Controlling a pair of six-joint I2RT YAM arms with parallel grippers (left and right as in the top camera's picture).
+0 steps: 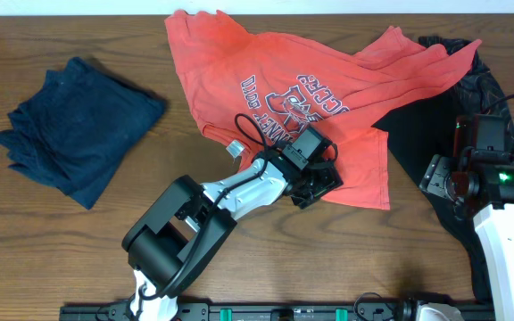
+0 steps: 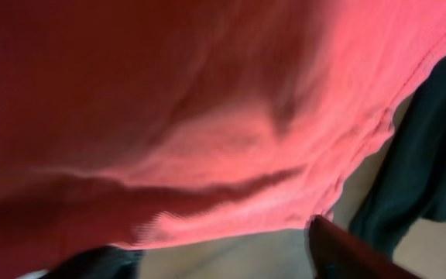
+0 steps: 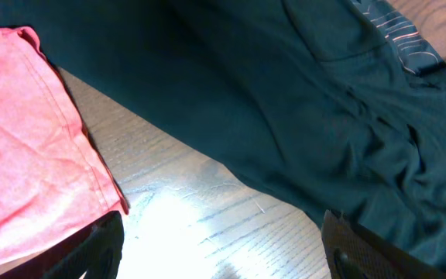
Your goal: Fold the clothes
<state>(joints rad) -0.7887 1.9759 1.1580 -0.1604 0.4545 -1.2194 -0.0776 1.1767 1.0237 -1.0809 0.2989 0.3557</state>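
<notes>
Left claw [image 1: 318, 185] reaches forward and right claw [image 3: 221, 225] hangs high, both with jaws apart.

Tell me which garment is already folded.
The dark navy garment at far left: a compact, layered stack. The red T-shirt and the black garment lie spread and rumpled.

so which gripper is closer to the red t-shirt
Left. The left gripper is over the lower hem of the red t-shirt; the right gripper is off to its side, over the black garment.
</notes>
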